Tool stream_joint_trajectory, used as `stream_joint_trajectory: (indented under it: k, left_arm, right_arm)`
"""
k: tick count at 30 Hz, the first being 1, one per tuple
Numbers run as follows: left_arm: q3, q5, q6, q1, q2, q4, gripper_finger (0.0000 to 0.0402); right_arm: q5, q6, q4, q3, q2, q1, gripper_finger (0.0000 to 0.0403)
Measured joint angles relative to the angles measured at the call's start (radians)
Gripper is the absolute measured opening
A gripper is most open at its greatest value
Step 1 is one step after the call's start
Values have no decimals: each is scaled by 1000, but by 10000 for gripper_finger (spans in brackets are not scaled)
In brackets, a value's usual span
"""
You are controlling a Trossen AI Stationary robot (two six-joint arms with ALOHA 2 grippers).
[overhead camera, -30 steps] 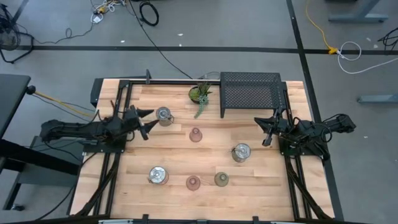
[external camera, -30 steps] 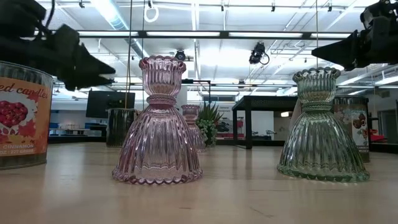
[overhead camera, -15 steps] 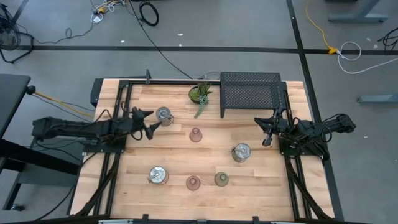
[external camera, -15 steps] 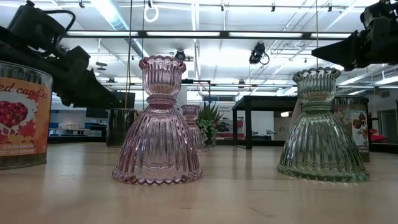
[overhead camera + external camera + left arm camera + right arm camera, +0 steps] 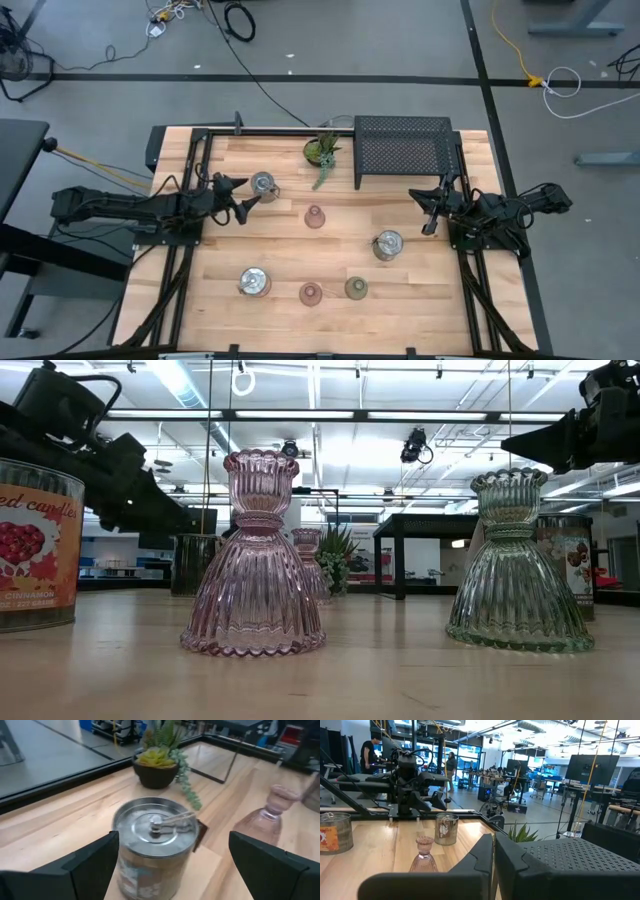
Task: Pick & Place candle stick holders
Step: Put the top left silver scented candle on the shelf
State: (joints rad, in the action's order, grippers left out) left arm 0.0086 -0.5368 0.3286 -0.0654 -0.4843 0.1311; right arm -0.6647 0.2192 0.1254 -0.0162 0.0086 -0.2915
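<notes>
Right in front of the left gripper (image 5: 240, 198) stands a shiny silver round metal candle holder (image 5: 263, 184), close to the fingertips but not touching them. The left gripper's two dark fingers are spread wide apart. From the left wrist view, the silver holder (image 5: 153, 847) sits in the gap between the fingers, and it has a flat lid with a small metal knob on top. Just past that holder is a small green potted plant in a dark bowl (image 5: 158, 764). Off to one side, a little farther than the holder, is a pink ribbed glass candle holder (image 5: 314, 216).

Over at the other side of the wooden table (image 5: 280, 260), the right gripper (image 5: 428, 207) waits with its fingers pressed together. A second silver metal holder (image 5: 388, 244) sits near it, a bit toward the table's front. A black mesh rack (image 5: 404, 146) is close beside it, toward the back of the table.

Farther from both grippers, near the front edge, three more holders stand in a row: a third silver one (image 5: 254, 282), another pink glass one (image 5: 310, 293) and an olive-green glass one (image 5: 356, 288). All of them stand upright on the table.
</notes>
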Motion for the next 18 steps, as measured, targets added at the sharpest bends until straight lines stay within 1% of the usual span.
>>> stream_joint_trajectory:
  k: [7,11,15,18]
  left_arm:
    - [0,-1,-2,0,0,-12,378]
    - [0,19,-22,0,0,-24,378]
    - [0,16,49,0,0,-45,388]
    - [1,12,73,0,-1,-59,398]
  right_arm:
    - [0,0,0,0,0,0,18]
    - [0,0,0,0,0,0,18]
    - [0,0,0,0,0,0,18]
    - [0,0,0,0,0,0,18]
